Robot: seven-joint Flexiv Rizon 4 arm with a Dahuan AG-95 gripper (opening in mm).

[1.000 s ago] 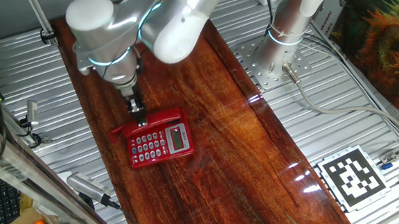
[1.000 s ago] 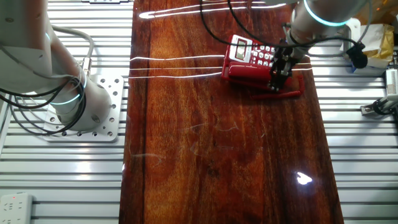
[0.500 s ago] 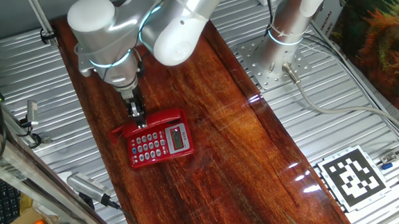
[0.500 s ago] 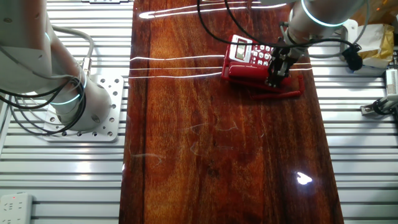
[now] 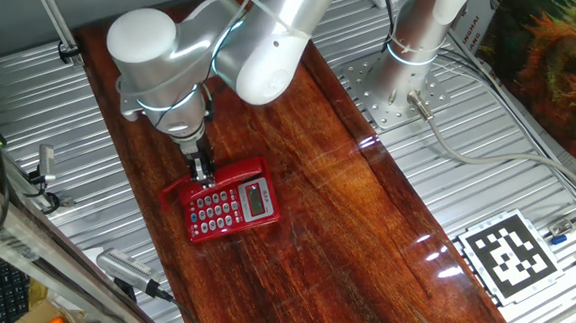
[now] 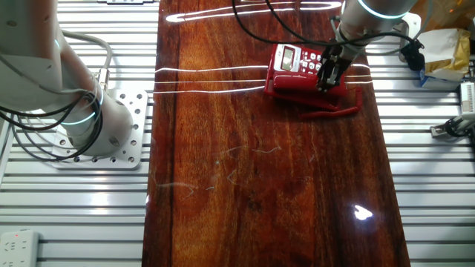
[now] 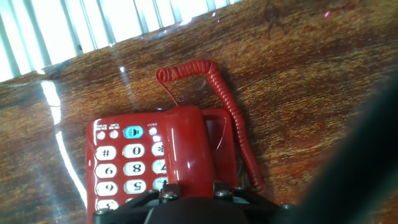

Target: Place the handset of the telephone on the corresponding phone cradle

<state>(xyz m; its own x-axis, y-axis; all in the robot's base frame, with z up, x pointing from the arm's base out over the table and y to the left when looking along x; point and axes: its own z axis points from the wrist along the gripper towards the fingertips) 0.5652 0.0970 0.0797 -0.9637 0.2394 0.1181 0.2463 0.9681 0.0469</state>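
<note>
In one fixed view the silver arm [image 5: 225,47] reaches down over the left part of the wooden table [image 5: 345,215], and its gripper [image 5: 203,172] stands upright on the far left edge of the phone cradle [image 5: 233,208], the red base with pale keypad buttons and a small grey display. The handset [image 5: 229,171] lies along that far edge of the base, seated on it, with the gripper's dark fingers at its left part; whether they clamp it or stand slightly apart cannot be told here. A black-and-white marker tag [image 5: 510,253] lies at the right, off the wood. In the other fixed view the phone cradle [image 6: 295,62] sits at the far right of the table [image 6: 260,163], the handset [image 6: 297,84] runs along its near edge, and the gripper [image 6: 325,81] comes down on the handset's right part. The red coiled cord [image 6: 335,113] lies on the wood just near of the phone. In the hand view the handset [image 7: 186,149] lies in the recess on the right of the phone cradle [image 7: 118,168], beside the number keys, and runs under the gripper's black body at the bottom edge; the fingertips are hidden. The cord [image 7: 227,106] loops on the wood beyond and to the right.
</note>
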